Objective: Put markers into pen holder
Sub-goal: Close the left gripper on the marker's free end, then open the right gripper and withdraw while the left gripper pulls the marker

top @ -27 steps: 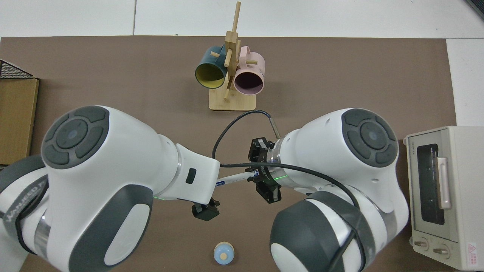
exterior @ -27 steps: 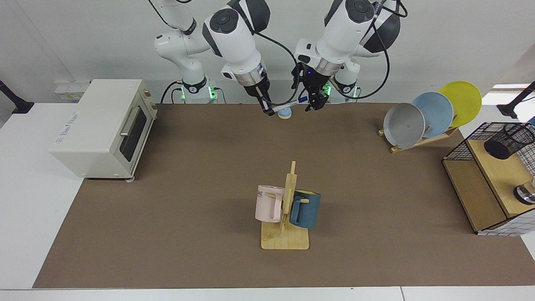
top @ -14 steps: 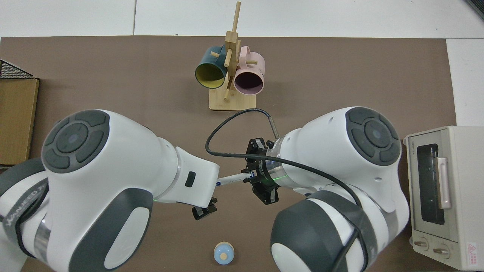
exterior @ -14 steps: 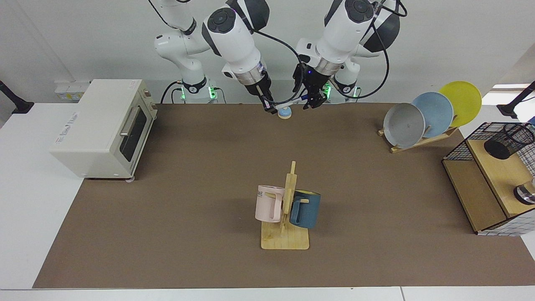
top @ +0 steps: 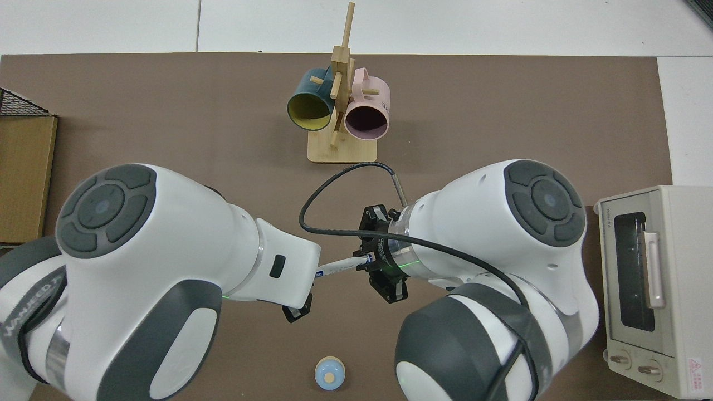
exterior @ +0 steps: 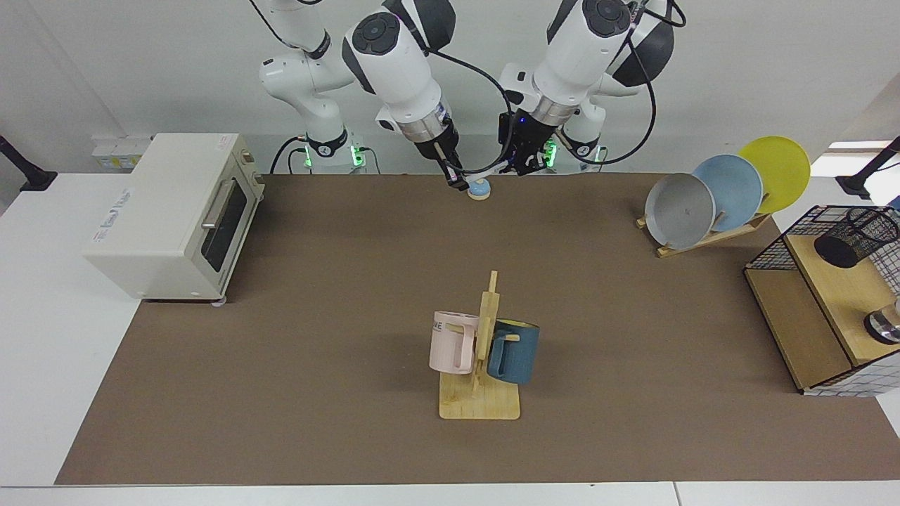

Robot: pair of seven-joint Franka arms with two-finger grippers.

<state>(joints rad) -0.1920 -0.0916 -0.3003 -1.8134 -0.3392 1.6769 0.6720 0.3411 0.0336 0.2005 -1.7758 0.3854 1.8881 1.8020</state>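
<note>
Right claw [exterior: 455,182] pinches one marker [top: 341,264] | left claw [exterior: 521,166] grips it too | one pen holder [exterior: 854,237]

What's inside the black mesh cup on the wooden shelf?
The pen holder lies tipped on the basket's wooden shelf. Nothing shows through its mesh, but its dark bottom end hides part of the inside. The marker is between both grippers.

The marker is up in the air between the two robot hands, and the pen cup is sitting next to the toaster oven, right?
Not quite. The marker is up between the right gripper and the left gripper, but the pen cup is not by the toaster oven. The facing view shows it on the wire basket's wooden shelf at the opposite end of the table.
</note>
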